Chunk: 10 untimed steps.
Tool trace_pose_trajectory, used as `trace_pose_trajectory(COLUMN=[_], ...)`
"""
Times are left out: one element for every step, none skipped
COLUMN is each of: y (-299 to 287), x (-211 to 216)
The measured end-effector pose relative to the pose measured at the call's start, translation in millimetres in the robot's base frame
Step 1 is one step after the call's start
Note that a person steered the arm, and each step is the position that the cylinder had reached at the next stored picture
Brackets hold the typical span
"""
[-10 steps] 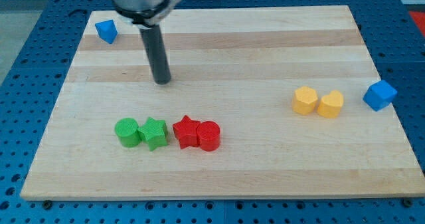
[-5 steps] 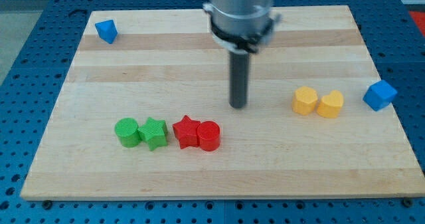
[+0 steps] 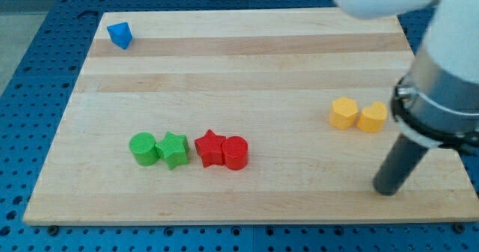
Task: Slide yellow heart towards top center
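The yellow heart (image 3: 373,117) lies at the view's right on the wooden board (image 3: 247,72), touching a yellow hexagon block (image 3: 343,113) on its left. My tip (image 3: 387,191) rests on the board below and slightly right of the heart, apart from it. The arm body above the rod covers the board's right edge and hides the blue block that lay there.
A blue block (image 3: 119,35) sits at the top left corner. In a row at lower left lie a green cylinder (image 3: 143,148), a green star (image 3: 174,149), a red star (image 3: 210,148) and a red cylinder (image 3: 235,152).
My tip swept from the upper left across the board's middle to the lower right, ending below the yellow heart. The arm now hides the blue block on the right. No block moved.
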State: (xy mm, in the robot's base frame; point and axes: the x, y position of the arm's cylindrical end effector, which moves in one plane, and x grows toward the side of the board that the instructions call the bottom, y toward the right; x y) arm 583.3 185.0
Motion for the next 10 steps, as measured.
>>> trace_pose_trajectory(y=[-1,-8,-10,-10,-6,-6,-6,-6,-6,-6], x=[-2,-45,-59,-62,-74,-84,-91,-123,-138,-120])
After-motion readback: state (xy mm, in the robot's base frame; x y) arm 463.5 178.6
